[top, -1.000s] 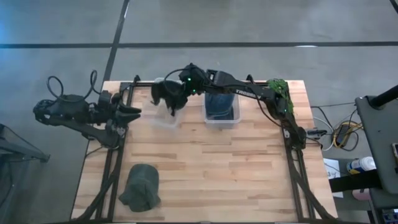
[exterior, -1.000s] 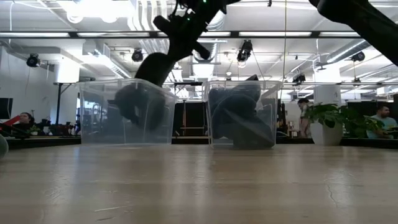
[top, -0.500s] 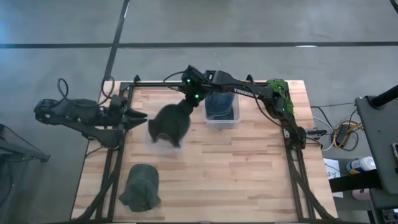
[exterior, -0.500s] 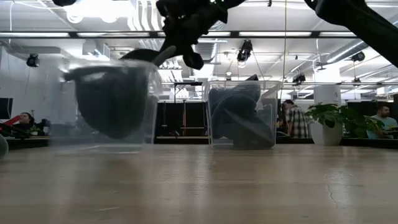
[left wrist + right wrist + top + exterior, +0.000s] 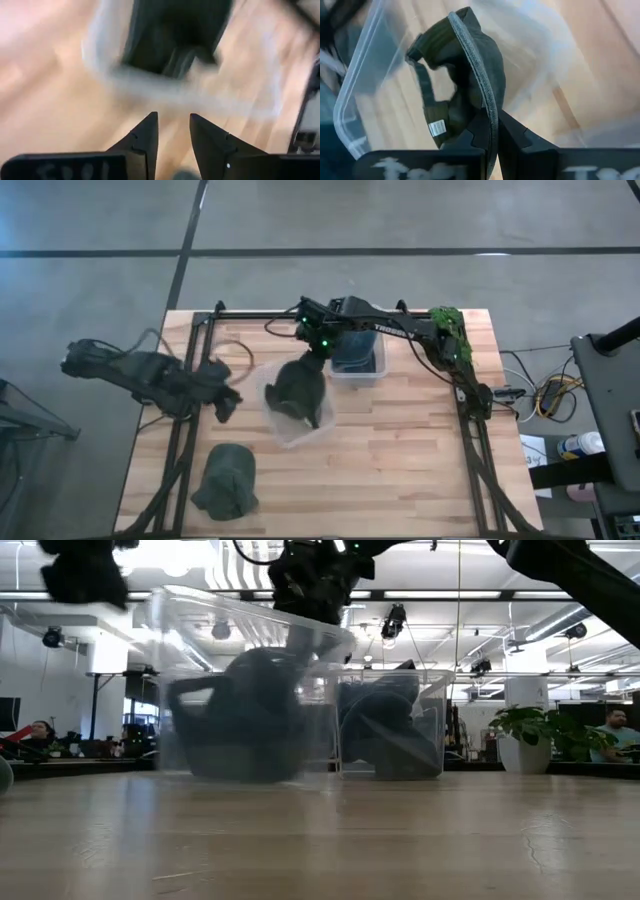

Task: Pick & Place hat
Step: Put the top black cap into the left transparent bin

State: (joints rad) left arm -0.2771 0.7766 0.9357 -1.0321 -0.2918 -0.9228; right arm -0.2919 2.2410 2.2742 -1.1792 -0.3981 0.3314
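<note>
Leftmost, at nine o'clock on the wooden table (image 5: 400,460) as seen from above, the left gripper (image 5: 226,398) is reached in over the table's edge, and its fingers (image 5: 145,137) are parted with nothing seen between them; in the left wrist view they are pointed toward a blurred clear bin (image 5: 190,95). Below that arm, at about seven o'clock, a second dark green hat (image 5: 225,480) is seen lying crumpled on the bare wood, well apart from both grippers and outside any container.

Nearer the middle of the table, the clear bin (image 5: 298,420) is found tilted, and in the low view its rim (image 5: 250,615) is slanted upward on the side away from the other container. A dark green hat (image 5: 300,392) is held over and partly inside this bin. The right gripper (image 5: 318,352) is positioned just at the hat's twelve o'clock side, and in the right wrist view its fingers (image 5: 515,137) are seen clamped shut on the hat's brim (image 5: 487,100), with the back strap and a small label visible against the bin's wall.

Further right, at about one o'clock, another clear bin (image 5: 356,360) is seen standing flat with dark cloth (image 5: 385,725) inside it. Beyond it, a green plant (image 5: 450,330) is placed at the table's far right corner
</note>
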